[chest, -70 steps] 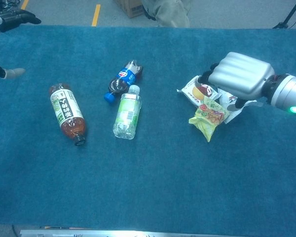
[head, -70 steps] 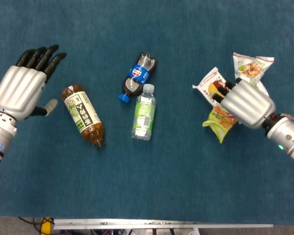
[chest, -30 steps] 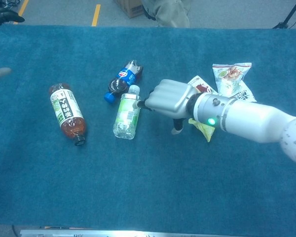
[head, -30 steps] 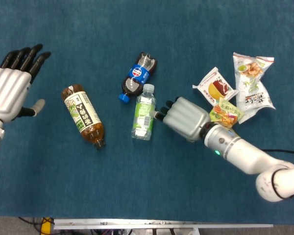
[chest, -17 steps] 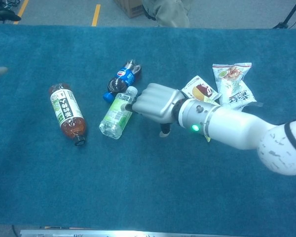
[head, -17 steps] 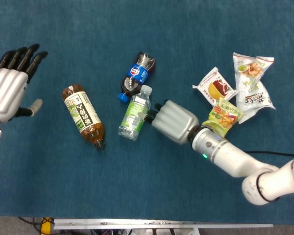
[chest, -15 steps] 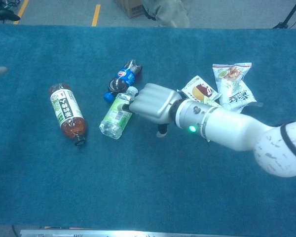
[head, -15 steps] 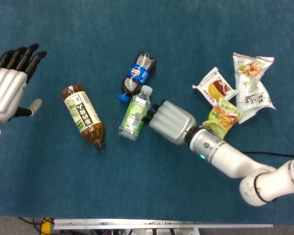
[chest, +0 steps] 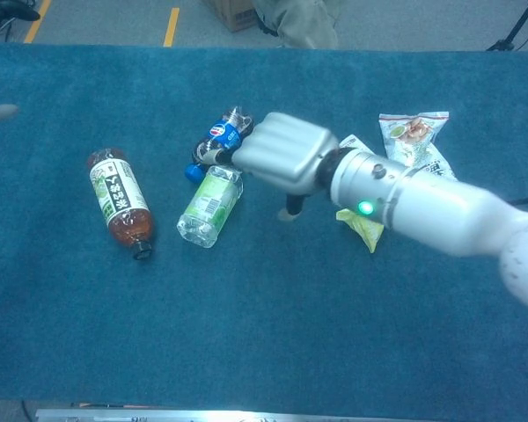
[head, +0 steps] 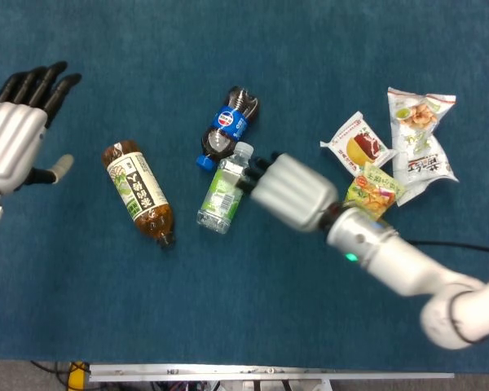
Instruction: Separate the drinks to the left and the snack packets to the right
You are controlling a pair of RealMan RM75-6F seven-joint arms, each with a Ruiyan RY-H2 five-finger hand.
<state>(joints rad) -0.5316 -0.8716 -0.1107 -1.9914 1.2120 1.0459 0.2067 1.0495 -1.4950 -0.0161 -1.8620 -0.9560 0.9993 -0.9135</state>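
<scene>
Three drinks lie left of centre. A brown tea bottle is furthest left. A blue cola bottle and a clear water bottle lie beside each other. My right hand hovers by the water bottle's cap end with its fingers bent down, holding nothing. Snack packets sit on the right: a red-and-white one, a yellow-green one and a white one. My left hand is spread open at the far left.
The blue carpeted table fills both views. Its near edge runs along the bottom. Beyond the far edge lie the floor and a cardboard box.
My right hand came over from the snack packets and swung the water bottle's base end left, turning the bottle. It has now lifted slightly up and back. The left hand has drifted a little left.
</scene>
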